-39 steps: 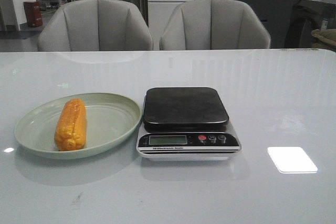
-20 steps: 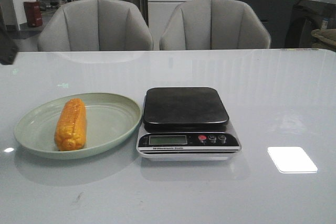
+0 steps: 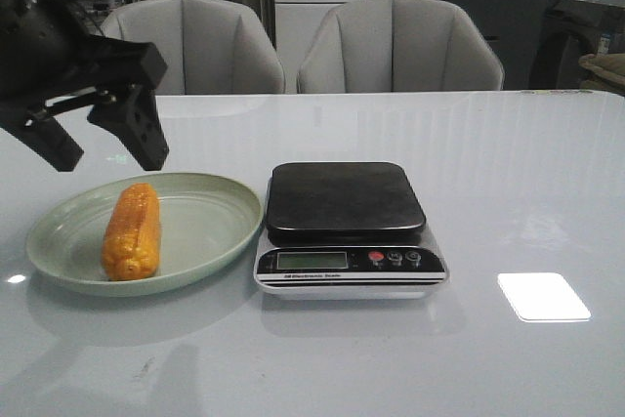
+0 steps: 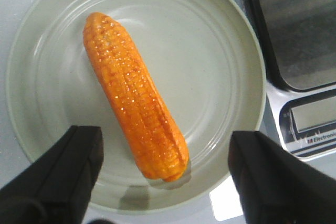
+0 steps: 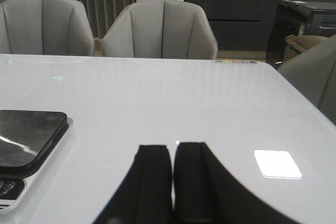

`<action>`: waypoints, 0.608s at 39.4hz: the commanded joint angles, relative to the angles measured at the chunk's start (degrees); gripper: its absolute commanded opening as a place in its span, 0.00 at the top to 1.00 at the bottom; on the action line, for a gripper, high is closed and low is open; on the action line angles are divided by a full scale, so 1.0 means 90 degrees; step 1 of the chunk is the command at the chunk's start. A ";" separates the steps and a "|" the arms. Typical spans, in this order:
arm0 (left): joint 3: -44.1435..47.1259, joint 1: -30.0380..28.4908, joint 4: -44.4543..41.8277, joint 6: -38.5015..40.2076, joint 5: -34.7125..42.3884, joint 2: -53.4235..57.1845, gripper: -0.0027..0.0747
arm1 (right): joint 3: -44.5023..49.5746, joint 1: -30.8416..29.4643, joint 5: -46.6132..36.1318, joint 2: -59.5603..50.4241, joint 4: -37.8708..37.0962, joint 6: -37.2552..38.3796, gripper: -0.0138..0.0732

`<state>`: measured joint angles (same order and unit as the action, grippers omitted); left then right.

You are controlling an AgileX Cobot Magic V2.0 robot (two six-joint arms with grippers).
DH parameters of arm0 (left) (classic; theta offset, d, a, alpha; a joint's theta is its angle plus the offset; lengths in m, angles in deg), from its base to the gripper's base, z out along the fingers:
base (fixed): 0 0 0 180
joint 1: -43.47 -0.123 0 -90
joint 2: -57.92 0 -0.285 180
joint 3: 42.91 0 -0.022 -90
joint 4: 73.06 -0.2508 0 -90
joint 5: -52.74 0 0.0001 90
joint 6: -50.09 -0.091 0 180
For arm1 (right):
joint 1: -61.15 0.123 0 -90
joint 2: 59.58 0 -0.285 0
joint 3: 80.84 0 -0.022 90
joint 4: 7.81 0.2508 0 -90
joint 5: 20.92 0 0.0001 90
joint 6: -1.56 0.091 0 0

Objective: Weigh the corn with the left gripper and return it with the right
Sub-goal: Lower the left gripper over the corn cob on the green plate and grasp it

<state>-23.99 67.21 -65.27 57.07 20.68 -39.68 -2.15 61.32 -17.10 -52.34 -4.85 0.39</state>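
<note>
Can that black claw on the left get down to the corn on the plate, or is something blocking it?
Probably yes. The left claw hangs open above the plate, its fingers spread wider than the corn, and nothing lies between them.

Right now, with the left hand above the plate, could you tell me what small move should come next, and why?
Probably lower the open black left hand straight down around the orange-yellow corn cob. It hovers above the pale green plate, fingers apart on either side of the cob, touching nothing.
</note>
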 commanded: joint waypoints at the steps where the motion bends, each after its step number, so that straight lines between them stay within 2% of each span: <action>1: -0.0367 0.0032 0.0093 0.0196 0.0121 -0.0109 0.29 | 0.0070 -0.0039 -0.0502 -0.0120 -0.0072 -0.0041 0.63; 19: -0.0734 0.0007 0.0016 0.0306 -0.0309 -0.1301 0.30 | 0.0070 -0.0039 -0.0502 -0.0120 -0.0072 -0.0041 0.63; 24: -0.0880 0.0007 0.0016 0.0306 -0.0413 -0.1364 0.40 | 0.0070 -0.0039 -0.0502 -0.0120 -0.0072 -0.0041 0.63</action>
<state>-29.50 67.21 -65.47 59.21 16.43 -54.32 -2.15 61.32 -17.10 -52.34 -4.85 0.39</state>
